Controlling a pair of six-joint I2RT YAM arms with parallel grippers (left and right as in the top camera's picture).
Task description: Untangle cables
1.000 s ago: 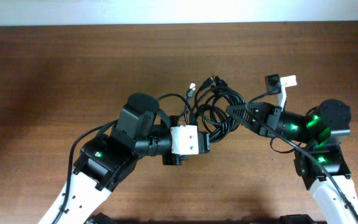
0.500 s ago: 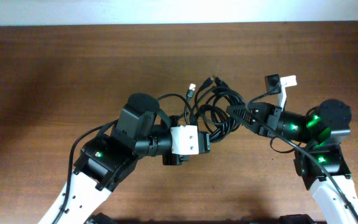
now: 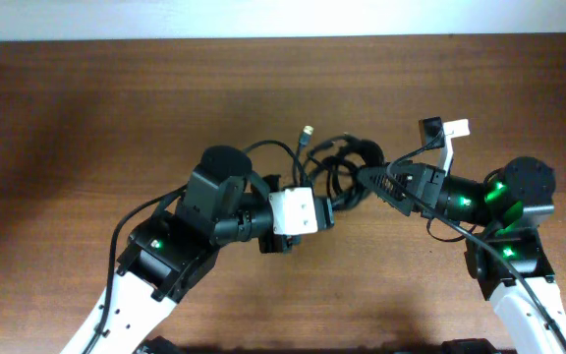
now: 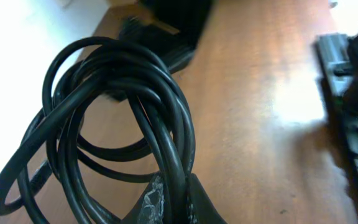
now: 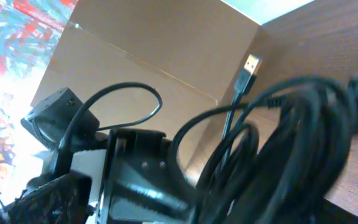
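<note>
The cables (image 3: 347, 162) form one bundle of black loops hanging between my two arms, above the brown table (image 3: 86, 108). A gold-tipped plug (image 3: 306, 130) sticks out at the bundle's upper left and also shows in the right wrist view as a plug (image 5: 249, 65). My left gripper (image 3: 323, 209) is shut on a strand of the loops. In the left wrist view its fingertips (image 4: 157, 196) pinch that black cord, with the coils (image 4: 135, 93) fanning out beyond them. My right gripper (image 3: 367, 180) stands open at the bundle's right edge, holding nothing. Cable loops (image 5: 291, 137) fill its wrist view and hide its fingers.
The left arm's black and white body (image 3: 214, 211) lies left of the bundle. The right arm's body (image 3: 489, 202), with its white camera mount (image 3: 455, 130), lies to the right. The table's far edge (image 3: 283, 39) meets a pale wall.
My right gripper has opened and let the cables go. The bundle has drawn slightly toward the table's far edge with my left gripper, which has turned; the plugs have shifted.
</note>
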